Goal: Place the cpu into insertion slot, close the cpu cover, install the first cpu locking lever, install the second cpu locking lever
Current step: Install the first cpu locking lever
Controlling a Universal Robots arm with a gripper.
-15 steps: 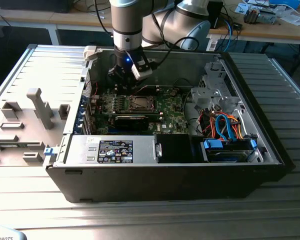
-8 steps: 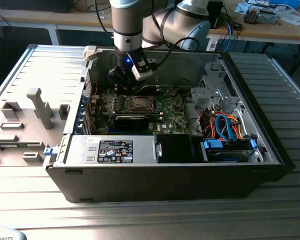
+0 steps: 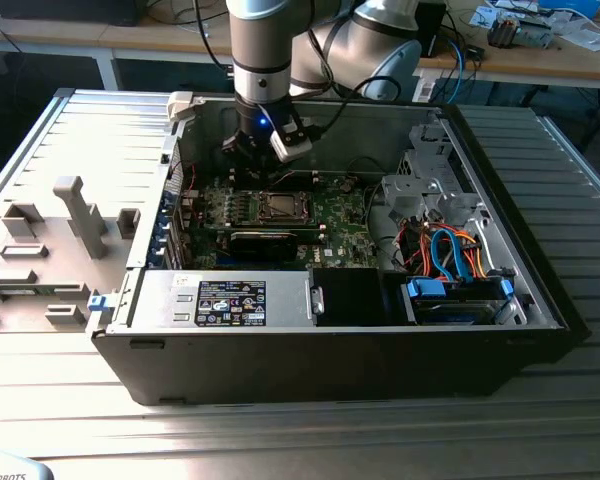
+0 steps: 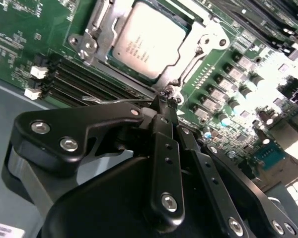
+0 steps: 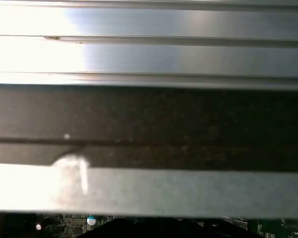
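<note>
Second wrist view: fingers (image 4: pixel 165 99) pinched together, tips meeting beside a thin wire lever (image 4: pixel 109 100) at the corner of the slot (image 4: pixel 89 37). Best reading is that they grip nothing; the tips hide any contact with the lever. Cpu (image 4: pixel 148 43) sits flat in the slot, silver top up, with the cover (image 4: pixel 196 47) folded down around it so the chip shows through its window. A lever runs out sideways from the tips along the slot's edge, not visibly tucked under a catch. Judgement: chip seated, cover shut, work now on a locking lever. A push near the lever's hinge gives little leverage against its spring.

Exterior view: gripper (image 3: pixel 255 150) hangs straight down inside the open case (image 3: pixel 330 350), just behind the slot (image 3: pixel 281 207). The vertical reach suits the case walls, which leave access from above only. Green board (image 3: pixel 340 215) lies flat on the case floor; bundled cables (image 3: pixel 450 255) sit toward the exterior view's right. The case rests on a ribbed metal counter (image 3: pixel 280 430), with grey fixtures (image 3: pixel 75 215) on the exterior view's left. Cluttered benches (image 3: pixel 520 45) stand behind.
</note>
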